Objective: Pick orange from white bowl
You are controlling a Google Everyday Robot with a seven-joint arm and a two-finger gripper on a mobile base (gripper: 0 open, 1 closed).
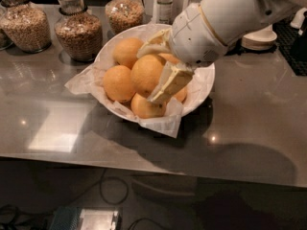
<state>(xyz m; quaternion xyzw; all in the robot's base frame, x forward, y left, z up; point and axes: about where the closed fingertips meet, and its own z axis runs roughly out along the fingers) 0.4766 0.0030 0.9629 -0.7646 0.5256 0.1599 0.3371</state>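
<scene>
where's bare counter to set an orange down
Bare counter left front of the white bowl, and right front toward the edge. Crowded behind: jars, stacked dishes. The gripper grips an orange in the bowl.

The wide, shallow white bowl (106,49), lined with crumpled white paper (160,123), stands near the tabletop's far edge, heaped with round oranges (117,83). The two-finger gripper (147,76) clasps the topmost orange (143,70) at the heap's middle.

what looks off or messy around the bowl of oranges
Nothing spilled or damaged. Only the crumpled paper hangs over the front rim of the white bowl onto the counter. The tool sits among the oranges.
</scene>
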